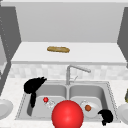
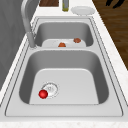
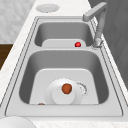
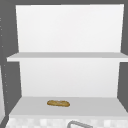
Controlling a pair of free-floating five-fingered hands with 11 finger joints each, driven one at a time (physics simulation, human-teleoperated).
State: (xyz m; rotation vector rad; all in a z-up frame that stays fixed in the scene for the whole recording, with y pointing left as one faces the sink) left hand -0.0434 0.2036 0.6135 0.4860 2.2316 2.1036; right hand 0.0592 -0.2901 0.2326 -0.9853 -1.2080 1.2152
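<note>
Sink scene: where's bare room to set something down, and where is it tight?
Free: left basin floor right of the small red ball by its drain; shelf either side of the bread loaf. Crowded: right basin, where a white plate carrying a brown ball covers most of the floor.

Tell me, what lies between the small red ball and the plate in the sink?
In the front view, the large red ball lies between small red ball and plate.

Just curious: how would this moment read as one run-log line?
left hand: raised in front of sink, clear of small red ball | right hand: in front of counter edge, clear of plate | bread: on shelf
</note>
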